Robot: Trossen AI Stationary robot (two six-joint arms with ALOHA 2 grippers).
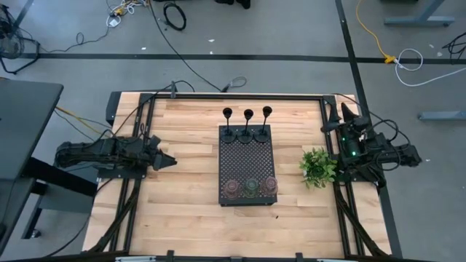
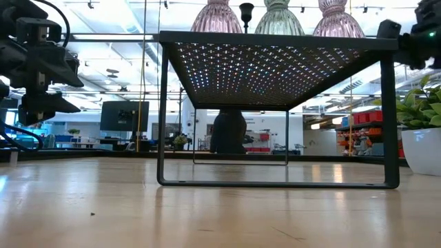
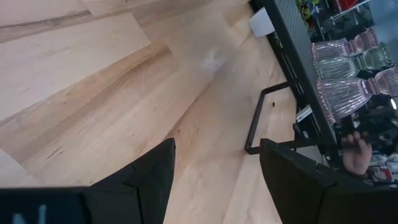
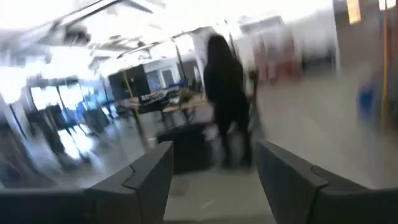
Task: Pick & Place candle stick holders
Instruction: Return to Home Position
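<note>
Candle stick holders (image 1: pixel 251 188): all six stand on the raised black perforated tray (image 1: pixel 247 161) at mid-table (image 1: pixel 182 218). Three black stems (image 1: pixel 247 125) line its far edge and three squat glass ones (image 2: pixel 277 17) its near edge. They are sorted by kind and spaced apart, likely so none knocks a neighbour. Placing looks finished.

Left gripper (image 3: pixel 217 144): low over bare wood left of the tray, fingers apart, holding nothing.

Right gripper (image 4: pixel 214 144): at the table's right edge beyond the small plant (image 1: pixel 318 167), facing the room, fingers apart, empty.

Both stand clear of the tray, the right one moving.
</note>
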